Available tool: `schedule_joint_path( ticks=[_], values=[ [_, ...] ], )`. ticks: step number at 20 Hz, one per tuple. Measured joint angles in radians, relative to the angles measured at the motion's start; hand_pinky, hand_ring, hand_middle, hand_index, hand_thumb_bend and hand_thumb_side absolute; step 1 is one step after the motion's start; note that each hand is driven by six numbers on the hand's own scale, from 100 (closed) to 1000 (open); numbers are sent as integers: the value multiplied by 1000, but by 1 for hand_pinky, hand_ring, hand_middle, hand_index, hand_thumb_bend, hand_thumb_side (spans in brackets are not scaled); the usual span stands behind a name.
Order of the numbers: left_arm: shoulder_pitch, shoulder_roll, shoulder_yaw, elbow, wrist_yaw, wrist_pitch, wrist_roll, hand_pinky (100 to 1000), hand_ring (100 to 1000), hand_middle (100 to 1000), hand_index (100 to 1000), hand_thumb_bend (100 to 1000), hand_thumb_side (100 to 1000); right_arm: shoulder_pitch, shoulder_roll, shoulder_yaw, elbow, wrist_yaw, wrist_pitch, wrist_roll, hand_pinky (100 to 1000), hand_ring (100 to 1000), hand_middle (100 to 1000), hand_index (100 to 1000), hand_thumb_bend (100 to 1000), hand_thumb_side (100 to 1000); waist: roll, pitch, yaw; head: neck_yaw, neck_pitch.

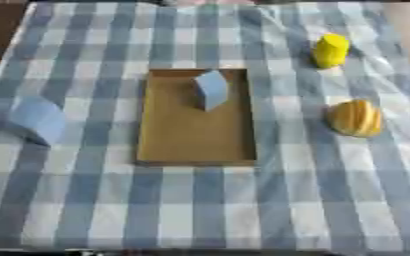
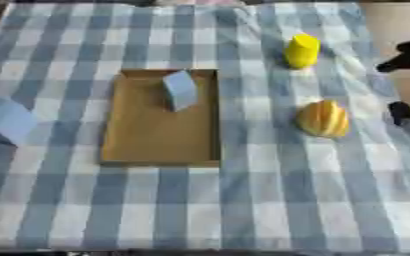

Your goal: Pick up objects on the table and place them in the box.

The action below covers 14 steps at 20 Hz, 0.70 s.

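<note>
A shallow brown cardboard box [image 1: 191,135] lies in the middle of the checked table. A light blue block [image 1: 211,89] stands tilted inside its far end. A second, larger light blue block [image 1: 38,120] sits on the cloth to the left of the box. A yellow cylinder [image 1: 331,50] stands upright at the far right. A ribbed yellow-orange round thing [image 1: 355,118] lies right of the box. Black parts of my right hand [image 2: 404,56] show at the right edge of the right eye view, beyond the table's side and apart from every object. My left hand shows in no view.
A blue and white checked cloth [image 1: 208,210] covers the table, with a broad bare stretch in front of the box. Another black part of the right arm [image 2: 401,112] sits at the right edge near the round thing. The table's right edge runs close to the right of the yellow cylinder.
</note>
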Motion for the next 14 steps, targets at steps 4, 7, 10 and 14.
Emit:
schedule_joint_path(
  ticks=[4, 7, 10, 14],
  values=[
    [0, 0, 4, 0, -3, 0, 3, 843, 746, 725, 828, 100, 711, 0, 6, 0, 0, 4, 3, -3, 840, 995, 808, 893, 100, 330, -1, 4, 5, 0, -6],
    [0, 0, 5, 0, -3, 0, 3, 843, 746, 725, 827, 100, 713, -2, 5, 1, 0, 8, 12, -2, 839, 994, 810, 895, 100, 348, -1, 6, 5, -2, -12],
    [0, 0, 5, 0, -3, 0, 3, 844, 746, 725, 827, 100, 714, -17, 5, 6, 0, 12, 30, 2, 838, 994, 813, 898, 100, 369, 0, 10, 5, -6, -18],
    [0, 0, 4, 0, -3, 2, 1, 844, 746, 726, 827, 100, 718, -50, -5, 28, 2, 17, 58, 17, 837, 994, 818, 904, 100, 419, 1, 16, 10, -12, -22]
  ],
)
